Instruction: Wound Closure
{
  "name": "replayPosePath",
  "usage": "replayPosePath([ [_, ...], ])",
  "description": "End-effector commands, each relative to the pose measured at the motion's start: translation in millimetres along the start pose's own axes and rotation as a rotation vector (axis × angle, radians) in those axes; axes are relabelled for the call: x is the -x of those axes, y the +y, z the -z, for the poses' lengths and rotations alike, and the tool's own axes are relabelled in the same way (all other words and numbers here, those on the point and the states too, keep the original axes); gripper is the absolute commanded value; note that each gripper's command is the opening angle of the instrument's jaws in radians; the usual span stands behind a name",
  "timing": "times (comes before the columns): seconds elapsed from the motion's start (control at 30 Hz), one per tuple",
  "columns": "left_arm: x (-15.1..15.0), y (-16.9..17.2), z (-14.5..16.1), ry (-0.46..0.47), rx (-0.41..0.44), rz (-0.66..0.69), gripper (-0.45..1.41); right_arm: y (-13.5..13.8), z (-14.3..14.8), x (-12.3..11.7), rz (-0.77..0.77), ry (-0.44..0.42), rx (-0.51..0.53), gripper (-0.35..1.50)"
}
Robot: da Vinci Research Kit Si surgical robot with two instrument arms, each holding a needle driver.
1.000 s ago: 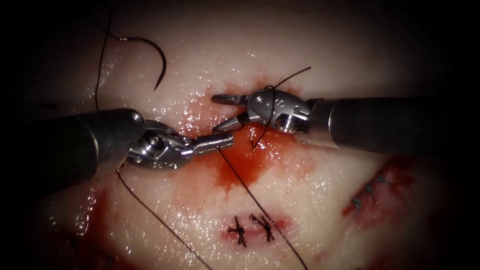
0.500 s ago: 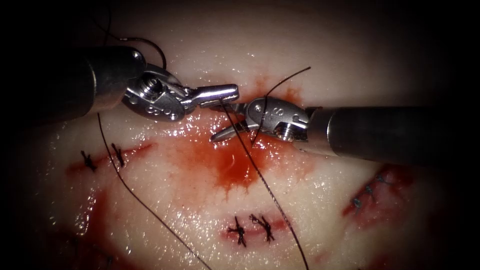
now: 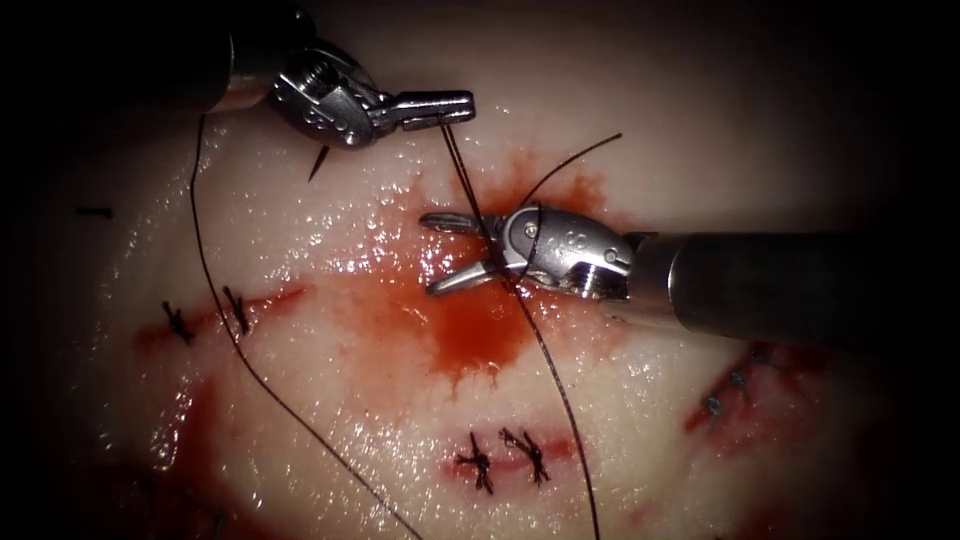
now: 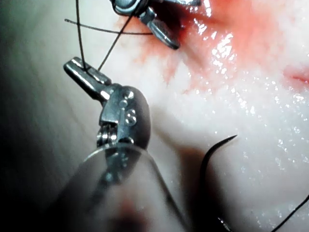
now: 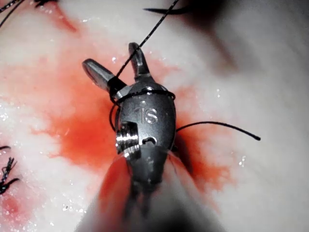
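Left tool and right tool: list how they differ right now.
The left tool is shut on the thread, up on the left side of the cut; the right tool stands open and holds nothing, lower down by the red fluid. Thread loops around the right tool's body, none around the left's. Neither holds the needle, which lies on the tissue.

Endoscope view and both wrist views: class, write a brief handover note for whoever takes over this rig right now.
Left tool: jaws shut on the thread, held above the cut.
Right tool: jaws open, holding nothing; thread is wrapped around it behind the jaws.
Needle: free, lying on the tissue under the left tool, not in the tissue.
Done: nearby cuts carry tied stitches.
Left: no finished knot is visible at the red fluid in the middle.
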Motion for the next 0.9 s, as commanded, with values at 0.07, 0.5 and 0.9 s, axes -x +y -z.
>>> replayPosePath([
  [0.07, 1.5, -0.2, -0.6, 0.008, -0.005, 0.013, -0.45, -0.2, -1.0, 0.6, -0.016, 0.002, -0.012, 1.45],
  [0.5, 3.5, 1.7, -0.6, 0.007, -0.012, 0.01, -0.45, -0.4, -1.3, 2.4, -0.006, -0.001, -0.026, 1.47],
  [0.9, 8.9, 6.9, 0.9, -0.046, 0.007, 0.036, -0.45, -1.0, -0.4, 0.3, -0.102, 0.148, -0.198, 1.42],
])
